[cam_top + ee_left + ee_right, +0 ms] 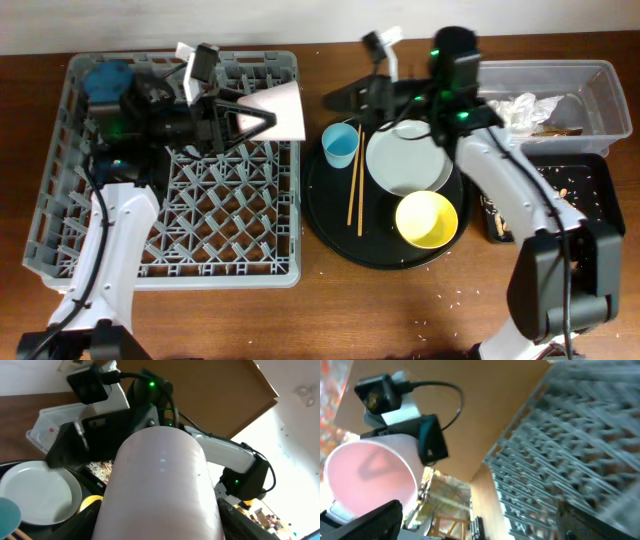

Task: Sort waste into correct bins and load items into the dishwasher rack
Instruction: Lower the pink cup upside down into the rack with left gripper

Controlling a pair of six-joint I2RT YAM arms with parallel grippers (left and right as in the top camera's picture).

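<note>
My left gripper point(250, 113) is shut on the pink-white cup point(278, 108), held on its side above the right edge of the grey dishwasher rack point(60, 180). The cup fills the lower middle of the left wrist view point(160, 485). My right gripper point(372, 95) is open and empty above the far rim of the round black tray point(330, 225), where the light-blue cup point(340, 143), white plate point(405, 160), yellow bowl point(427, 218) and two chopsticks point(355, 185) sit. The clear tub point(600, 85) holds crumpled tissue point(520, 108). The shallow black tray point(585, 215) holds food scraps point(560, 185).
The rack takes up the left of the table; the round tray sits just right of it. The tub and black tray stand at the right edge. A few crumbs lie on the brown table point(440, 310) in front. The right wrist view shows the rack lattice point(580, 435).
</note>
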